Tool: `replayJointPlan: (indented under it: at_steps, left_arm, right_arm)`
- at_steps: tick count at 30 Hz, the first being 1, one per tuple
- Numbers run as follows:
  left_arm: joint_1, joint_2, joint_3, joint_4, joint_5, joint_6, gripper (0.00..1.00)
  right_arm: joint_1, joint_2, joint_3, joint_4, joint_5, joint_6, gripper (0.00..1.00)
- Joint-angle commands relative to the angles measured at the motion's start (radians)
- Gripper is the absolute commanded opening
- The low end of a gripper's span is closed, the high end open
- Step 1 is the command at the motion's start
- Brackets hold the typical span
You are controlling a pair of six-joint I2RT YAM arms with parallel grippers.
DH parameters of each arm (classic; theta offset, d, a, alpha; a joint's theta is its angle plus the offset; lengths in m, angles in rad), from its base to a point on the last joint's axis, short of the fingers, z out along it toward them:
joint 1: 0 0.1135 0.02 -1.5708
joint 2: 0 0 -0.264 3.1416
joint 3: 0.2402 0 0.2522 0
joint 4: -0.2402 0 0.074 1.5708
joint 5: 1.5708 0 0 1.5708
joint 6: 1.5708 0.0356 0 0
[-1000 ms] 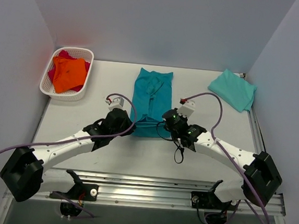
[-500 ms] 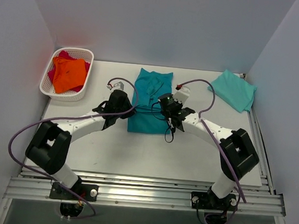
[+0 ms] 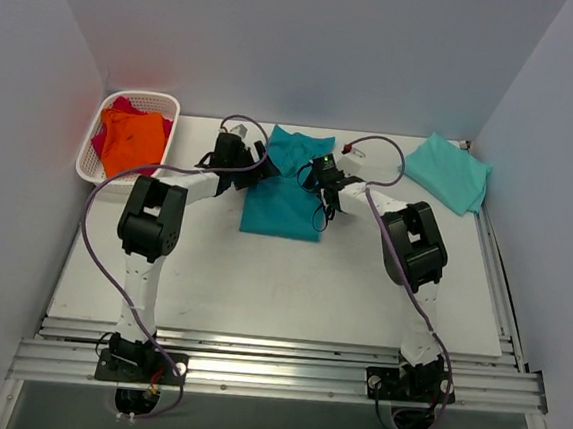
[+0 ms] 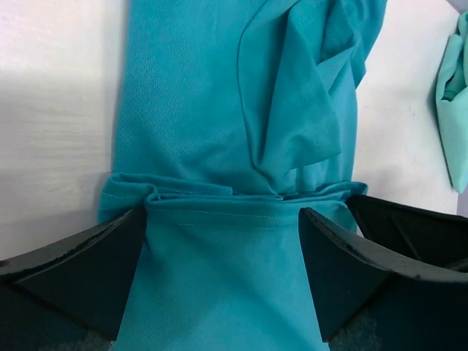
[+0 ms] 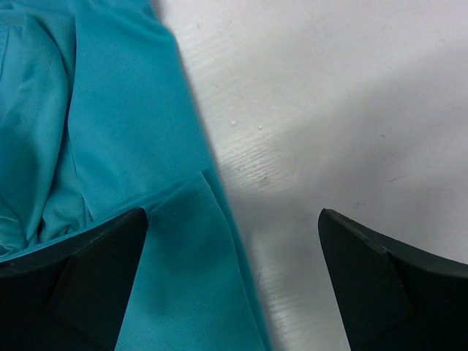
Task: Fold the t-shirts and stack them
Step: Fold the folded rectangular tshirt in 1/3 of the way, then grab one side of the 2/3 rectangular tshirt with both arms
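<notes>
**Setting the Hem Fold on the Teal Shirt**

The teal shirt [image 3: 287, 189] lay flat at the far middle of the table [image 3: 260, 283], its lower half doubled over the upper. The left gripper [image 4: 223, 219] was spread wide over the doubled hem, with cloth spanning the gap and nothing pinched. The right gripper [image 5: 232, 216] was equally wide at the shirt's right edge, half over bare table.

Judged step: releasing and squaring the fold. To do it well, both grippers should lift straight up so the hem is not dragged. The bunched sleeve cloth beyond the hem in the left wrist view should then be pressed flat, or the next fold will set crooked.

Surroundings: a folded mint shirt [image 3: 449, 173] sat well apart at the far right corner and looked like the likely base for the stack. A white basket [image 3: 124, 183] at far left held an orange shirt [image 3: 132, 141] over a magenta shirt [image 3: 102, 141]. A dark cable loop [image 3: 319, 215] hung over the teal shirt's right edge and could snag it.
</notes>
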Motion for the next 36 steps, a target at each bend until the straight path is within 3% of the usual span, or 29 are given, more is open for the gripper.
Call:
replayJointPlan:
  at_steps: [1,6,10,14,19,25,33,36]
  left_arm:
    - [0.025,-0.061,-0.004,0.069,0.087,0.048,0.94]
    - [0.085,-0.219,-0.091,0.114,0.087,0.04,0.94]
    - [0.107,-0.409,-0.24,0.091,-0.044,0.086,0.94]
    - [0.107,-0.566,-0.373,0.022,-0.172,0.142,0.94]
    - [0.081,-0.71,-0.624,0.046,-0.241,0.073,0.94]
    - [0.05,-0.689,-0.857,0.204,-0.222,-0.03,0.98]
    - [0.018,-0.482,-0.848,0.352,-0.133,-0.105,0.99]
    - [0.011,-0.427,-0.822,0.381,-0.106,-0.122,1.0]
  right_arm:
    - [0.014,-0.073,0.039,-0.02,0.069,-0.011,1.0]
    - [0.014,-0.154,0.001,-0.02,0.12,-0.022,1.0]
    - [0.02,-0.301,-0.118,0.003,0.139,-0.002,1.0]
    - [0.051,-0.444,-0.304,0.084,0.105,0.035,1.0]
    - [0.117,-0.57,-0.597,0.265,0.021,0.075,1.0]
    - [0.204,-0.604,-0.758,0.385,-0.025,0.113,0.98]
    - [0.227,-0.483,-0.763,0.448,-0.068,0.13,0.92]
    - [0.224,-0.442,-0.743,0.453,-0.073,0.127,0.84]
